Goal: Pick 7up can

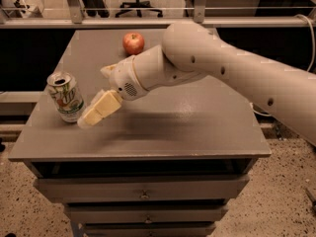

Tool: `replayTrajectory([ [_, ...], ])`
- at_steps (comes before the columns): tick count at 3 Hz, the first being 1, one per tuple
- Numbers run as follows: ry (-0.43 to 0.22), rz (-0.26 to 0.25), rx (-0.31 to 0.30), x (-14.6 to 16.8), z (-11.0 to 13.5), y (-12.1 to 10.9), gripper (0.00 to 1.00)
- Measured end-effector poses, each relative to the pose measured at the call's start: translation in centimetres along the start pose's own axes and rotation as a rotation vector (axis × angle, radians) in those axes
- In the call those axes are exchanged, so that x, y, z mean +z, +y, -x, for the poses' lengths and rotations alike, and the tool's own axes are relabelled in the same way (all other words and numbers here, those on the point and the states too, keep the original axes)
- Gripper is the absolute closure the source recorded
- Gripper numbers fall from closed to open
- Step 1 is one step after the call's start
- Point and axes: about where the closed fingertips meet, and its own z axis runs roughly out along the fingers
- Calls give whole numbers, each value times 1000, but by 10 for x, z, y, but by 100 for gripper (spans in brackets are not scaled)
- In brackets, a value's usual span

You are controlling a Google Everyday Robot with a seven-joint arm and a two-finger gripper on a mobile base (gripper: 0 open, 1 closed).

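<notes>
The 7up can [65,97] stands upright near the left edge of the grey table [187,127]. It has a white and green body and a silver top with an open tab. My gripper [91,116] has cream-coloured fingers and hangs just above the table, right beside the can on its right, with its tip almost at the can's base. The white arm [222,68] reaches in from the right across the table.
A red apple [133,43] sits at the back of the table, behind the arm. The table is a drawer cabinet with drawer fronts [143,189] below its front edge. A railing and an office chair stand behind it.
</notes>
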Motion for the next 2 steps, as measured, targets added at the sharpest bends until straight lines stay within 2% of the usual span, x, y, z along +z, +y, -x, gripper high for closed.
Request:
replayTrajectory([
  [1, -83, 28, -1, 26, 16, 7, 0],
  [2, -136, 44, -4, 48, 28, 15, 18],
])
